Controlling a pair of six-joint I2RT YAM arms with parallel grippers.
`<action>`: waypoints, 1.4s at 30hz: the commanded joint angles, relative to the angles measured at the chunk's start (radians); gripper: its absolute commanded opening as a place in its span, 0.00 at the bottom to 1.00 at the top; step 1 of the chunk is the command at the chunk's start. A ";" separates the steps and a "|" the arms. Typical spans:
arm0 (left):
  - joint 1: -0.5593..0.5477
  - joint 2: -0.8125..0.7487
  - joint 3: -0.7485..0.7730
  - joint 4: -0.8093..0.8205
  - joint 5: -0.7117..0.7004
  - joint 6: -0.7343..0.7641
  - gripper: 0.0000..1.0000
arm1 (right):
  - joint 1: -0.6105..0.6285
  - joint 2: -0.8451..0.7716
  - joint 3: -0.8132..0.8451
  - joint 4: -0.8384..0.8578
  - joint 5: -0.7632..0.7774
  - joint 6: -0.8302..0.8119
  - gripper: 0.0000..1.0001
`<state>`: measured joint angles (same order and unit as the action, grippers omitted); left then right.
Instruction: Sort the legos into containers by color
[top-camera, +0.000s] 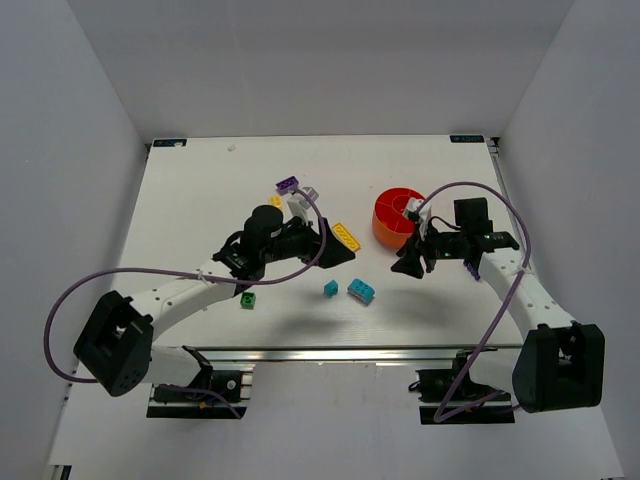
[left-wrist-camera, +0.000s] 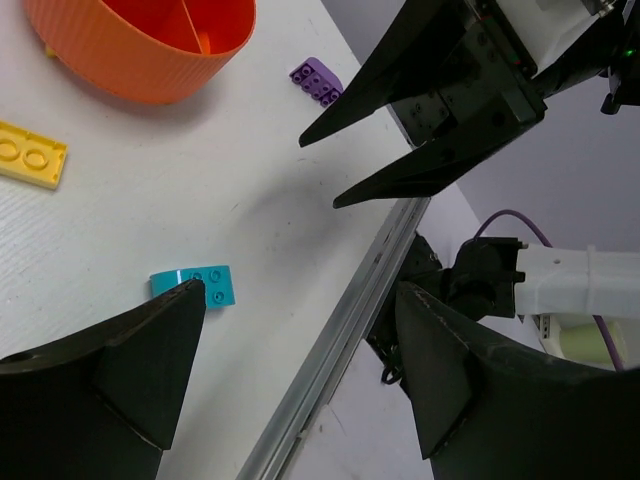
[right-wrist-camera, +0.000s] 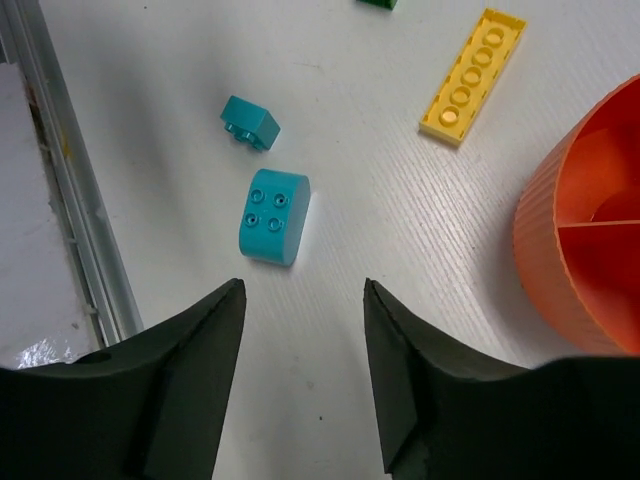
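The orange-red bowl (top-camera: 398, 215) with inner dividers stands right of centre. Two teal bricks (top-camera: 361, 291) (top-camera: 330, 288) lie in front of it, and a yellow brick (top-camera: 346, 236) lies to its left. A green brick (top-camera: 247, 300) lies by the left arm, and a purple brick (top-camera: 287, 184) lies further back. My left gripper (top-camera: 340, 253) is open and empty beside the yellow brick. My right gripper (top-camera: 408, 265) is open and empty, just right of the teal bricks. In the right wrist view the rounded teal brick (right-wrist-camera: 274, 215) lies just ahead of the open gripper (right-wrist-camera: 303, 285).
A small yellow brick (top-camera: 275, 201) lies near the purple brick. Another purple brick (top-camera: 471, 268) lies by the right arm. The metal rail (top-camera: 330, 353) marks the table's near edge. In the left wrist view the right gripper (left-wrist-camera: 330, 170) is close ahead.
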<state>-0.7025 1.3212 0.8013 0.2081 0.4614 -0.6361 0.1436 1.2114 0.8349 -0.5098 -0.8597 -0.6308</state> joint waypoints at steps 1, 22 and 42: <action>-0.003 -0.004 0.024 0.036 0.040 -0.007 0.85 | 0.013 -0.030 -0.028 0.043 -0.021 -0.012 0.58; 0.011 -0.499 -0.042 -0.587 -0.443 0.339 0.91 | 0.393 0.223 -0.045 0.304 0.379 0.071 0.89; 0.011 -0.573 -0.134 -0.500 -0.360 0.208 0.88 | 0.490 0.327 -0.026 0.306 0.551 0.140 0.49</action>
<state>-0.6949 0.7429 0.6827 -0.3355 0.0685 -0.3901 0.6243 1.5578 0.7891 -0.2081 -0.3183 -0.4892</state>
